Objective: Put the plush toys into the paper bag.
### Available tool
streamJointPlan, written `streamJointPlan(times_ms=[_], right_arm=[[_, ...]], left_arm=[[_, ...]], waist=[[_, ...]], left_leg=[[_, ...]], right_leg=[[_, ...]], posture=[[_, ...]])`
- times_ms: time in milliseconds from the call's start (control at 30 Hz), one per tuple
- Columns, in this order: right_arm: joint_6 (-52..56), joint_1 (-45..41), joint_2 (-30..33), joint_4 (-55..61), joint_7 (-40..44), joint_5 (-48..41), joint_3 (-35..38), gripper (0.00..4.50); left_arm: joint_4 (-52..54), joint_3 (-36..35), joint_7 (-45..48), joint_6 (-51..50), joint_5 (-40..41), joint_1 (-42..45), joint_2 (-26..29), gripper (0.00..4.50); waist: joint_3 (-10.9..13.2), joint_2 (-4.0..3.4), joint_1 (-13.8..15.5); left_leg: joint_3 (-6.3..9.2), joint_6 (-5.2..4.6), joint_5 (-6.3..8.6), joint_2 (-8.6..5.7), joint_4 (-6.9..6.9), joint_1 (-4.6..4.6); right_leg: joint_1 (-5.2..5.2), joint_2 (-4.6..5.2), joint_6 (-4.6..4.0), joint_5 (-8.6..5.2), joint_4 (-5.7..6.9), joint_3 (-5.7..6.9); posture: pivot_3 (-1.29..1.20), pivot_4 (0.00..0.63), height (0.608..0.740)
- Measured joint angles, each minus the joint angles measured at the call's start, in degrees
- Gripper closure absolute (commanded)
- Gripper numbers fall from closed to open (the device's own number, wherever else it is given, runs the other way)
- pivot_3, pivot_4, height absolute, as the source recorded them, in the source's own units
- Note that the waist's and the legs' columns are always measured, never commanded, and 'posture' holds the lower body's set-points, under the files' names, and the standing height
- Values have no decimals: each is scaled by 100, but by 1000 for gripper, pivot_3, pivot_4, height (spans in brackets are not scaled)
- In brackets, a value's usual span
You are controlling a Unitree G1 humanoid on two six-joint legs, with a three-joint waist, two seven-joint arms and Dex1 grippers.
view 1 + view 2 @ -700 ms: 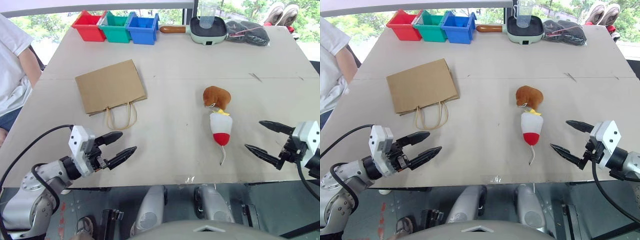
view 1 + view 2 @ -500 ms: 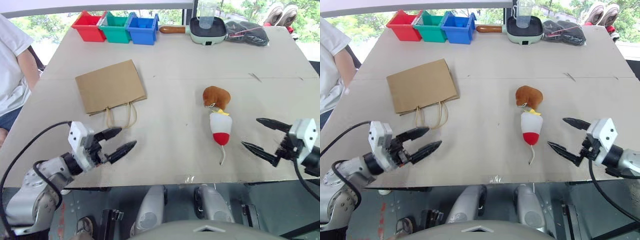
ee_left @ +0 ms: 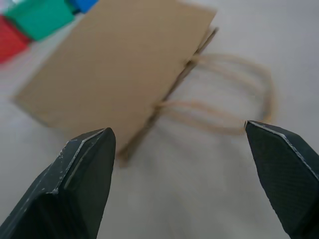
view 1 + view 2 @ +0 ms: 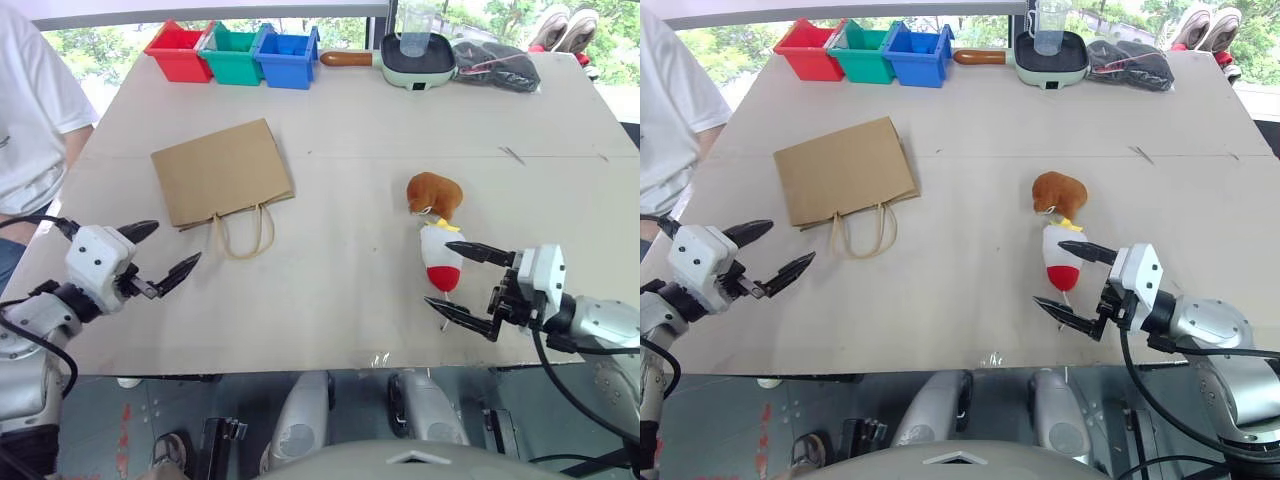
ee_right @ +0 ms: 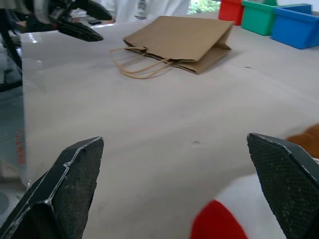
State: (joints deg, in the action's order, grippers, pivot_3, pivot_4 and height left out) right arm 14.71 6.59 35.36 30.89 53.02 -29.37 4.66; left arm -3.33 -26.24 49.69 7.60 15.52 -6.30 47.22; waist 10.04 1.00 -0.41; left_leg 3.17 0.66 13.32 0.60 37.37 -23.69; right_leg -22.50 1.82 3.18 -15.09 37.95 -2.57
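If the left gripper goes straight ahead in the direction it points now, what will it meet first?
Probably the paper bag. The open left gripper points at the bag's handle end, and the handles lie straight ahead between its fingers. It may pass just above them; the height is hard to judge.

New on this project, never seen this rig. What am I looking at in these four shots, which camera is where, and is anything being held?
It is a humanoid robot with two arms, each ending in a two-finger black gripper. The two wide shots come from a stereo camera on its head, looking down over the table. The two close shots come from wrist cameras looking along each gripper's fingers.

On the table: a flat paper bag with loop handles, an orange-brown plush toy, and a white-and-red plush toy just below it. At the far edge sit red, green and blue bins and a small pan. A person stands at the left.

Nothing is held. The left gripper is open near the bag; the right gripper is open beside the white-and-red toy.
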Motion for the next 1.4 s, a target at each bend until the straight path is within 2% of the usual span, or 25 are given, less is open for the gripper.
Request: streamJointPlan(times_ms=[167,400,500,533,733,767,933,1067,1167,1267,1300,1400], right_arm=[[-62,-48,-34,0,-83,44,-40,0],[-122,-38,-50,3,-182,118,-62,0],[-125,-29,-51,8,-237,148,-107,0],[-126,-25,-51,10,-249,163,-112,0],[-127,6,-51,77,-384,230,-147,0],[-128,13,-51,86,-431,258,-156,0],[-118,-12,-59,189,-696,556,-275,0],[22,-170,-78,197,-812,635,-438,0],[123,-399,-144,194,-896,664,-571,0],[488,-949,-435,-39,-1019,671,-955,876],[657,-1295,-623,-273,-1061,718,-1248,1385],[767,-1765,-960,-700,-1136,911,-1676,2712]], left_arm=[[-658,511,-269,1185,-912,452,5,28],[-1103,1206,-805,2083,-1814,977,-8,28],[-1242,1445,-881,2266,-1924,1096,-46,777],[-1255,1520,-856,2291,-1901,1112,-52,1169],[-1311,1803,-686,2595,-1713,1124,-75,4317],[-1311,1809,-671,2614,-1642,1147,-76,4458],[-1111,1997,-469,2464,-1302,1244,-228,4458],[-75,2188,-255,1374,-298,1179,-617,4458],[898,2233,-274,134,704,1171,-824,4458],[1809,2296,-462,-1110,1691,1214,-1016,4500],[2228,2431,-543,-1625,2183,1294,-1157,4500],[2708,2536,-620,-2272,2779,1391,-1271,4500]], waist=[[-3,5,-10],[-3,5,-25],[-3,5,-28],[-3,5,-30],[-3,5,-31],[-3,5,-29],[-3,5,-30],[-3,5,-31],[-3,6,-40],[-3,6,-64],[-3,5,-61],[-3,6,-57]], left_leg=[[3,0,0,1,0,1],[4,0,0,0,0,0],[5,0,0,0,0,0],[4,0,0,0,0,0],[6,0,0,0,0,0],[6,0,0,0,0,0],[6,0,0,-1,1,0],[11,0,0,3,4,-1],[16,0,0,2,5,1],[21,0,0,0,6,6],[23,0,-1,0,8,6],[22,1,-1,-3,9,6]], right_leg=[[-1,-1,2,2,3,3],[-1,-3,4,3,6,4],[-1,-3,4,3,8,5],[-1,-3,4,3,9,5],[-1,-3,4,3,10,6],[-1,-2,4,3,11,7],[0,-2,4,4,11,7],[0,-1,4,4,17,7],[0,-3,4,4,22,8],[0,-5,4,4,32,4],[0,-5,4,4,36,4],[-2,-11,3,3,42,7]], posture=[[0,150,740],[0,150,740],[0,150,740],[0,150,740],[0,150,740],[0,150,740],[0,150,740],[0,150,740],[0,150,740],[0,150,740],[0,150,740],[0,150,740]])
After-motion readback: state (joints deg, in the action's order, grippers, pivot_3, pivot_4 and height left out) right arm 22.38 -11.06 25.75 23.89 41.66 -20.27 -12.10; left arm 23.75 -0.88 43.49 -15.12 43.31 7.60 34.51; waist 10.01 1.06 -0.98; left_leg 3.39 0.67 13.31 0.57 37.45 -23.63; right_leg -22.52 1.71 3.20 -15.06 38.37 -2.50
